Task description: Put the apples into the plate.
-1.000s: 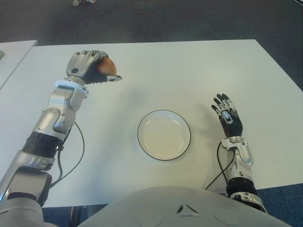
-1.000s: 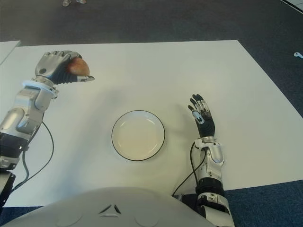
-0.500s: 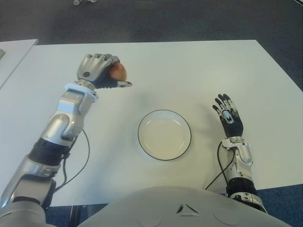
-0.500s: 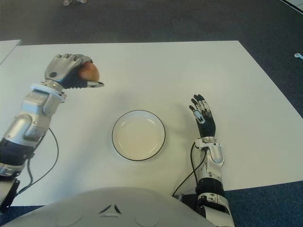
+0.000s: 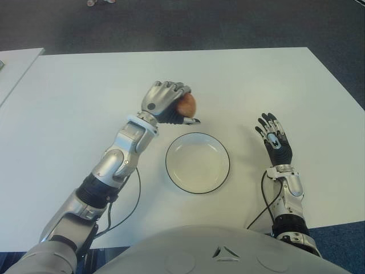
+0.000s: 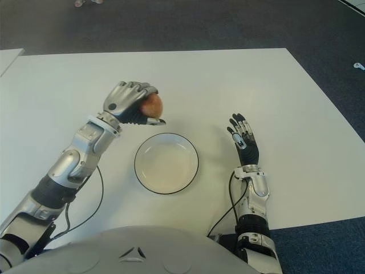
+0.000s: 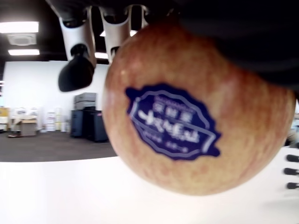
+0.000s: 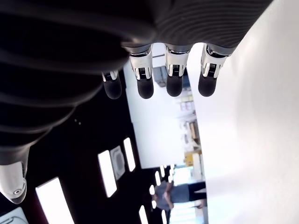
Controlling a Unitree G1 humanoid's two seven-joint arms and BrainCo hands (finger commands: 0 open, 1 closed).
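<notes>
One round reddish-yellow apple [image 5: 186, 105] sits clenched in our left hand [image 5: 165, 102], which has swung from the white table's [image 5: 68, 103] far-left area to just beyond the empty black-rimmed white plate's [image 5: 197, 162] far rim; release looks near. Our right hand [image 5: 275, 140] shows right of the plate, fingers spread, holding nothing.
</notes>
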